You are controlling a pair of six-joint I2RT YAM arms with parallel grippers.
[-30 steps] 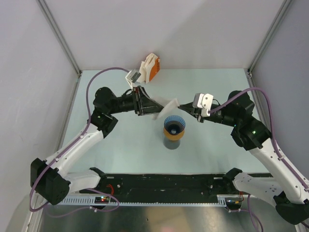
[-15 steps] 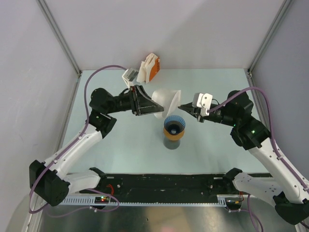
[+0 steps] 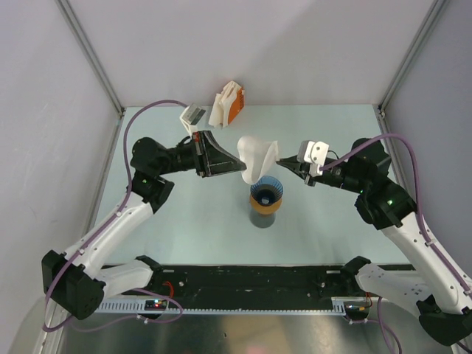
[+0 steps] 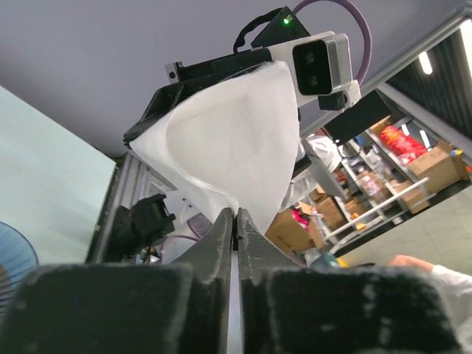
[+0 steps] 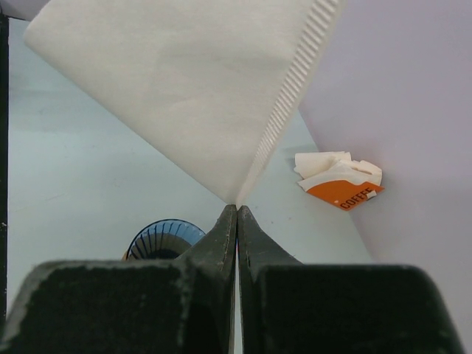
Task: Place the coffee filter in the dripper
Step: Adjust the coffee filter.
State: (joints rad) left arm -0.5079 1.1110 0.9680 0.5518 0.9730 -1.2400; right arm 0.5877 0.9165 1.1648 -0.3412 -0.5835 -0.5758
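The white paper coffee filter point(image 3: 257, 156) hangs in the air just above and behind the dripper point(image 3: 265, 189), a blue ribbed cone on an orange ring and a dark cup. My left gripper point(image 3: 243, 169) is shut on the filter's lower left edge. My right gripper point(image 3: 279, 158) is shut on its right corner. In the left wrist view the filter point(image 4: 228, 147) fans out above the closed left gripper point(image 4: 236, 214). The right wrist view shows the right gripper point(image 5: 237, 209) pinching the filter point(image 5: 192, 81) at its seam corner, with the dripper point(image 5: 158, 237) below.
An orange and white pack of filters point(image 3: 228, 103) lies at the back of the table, also in the right wrist view as the pack of filters point(image 5: 339, 181). Grey walls with metal posts close in the table on three sides.
The left gripper has shut on the filter's lower edge. Held between both grippers, the filter has spread out and now sits nearer the dripper.
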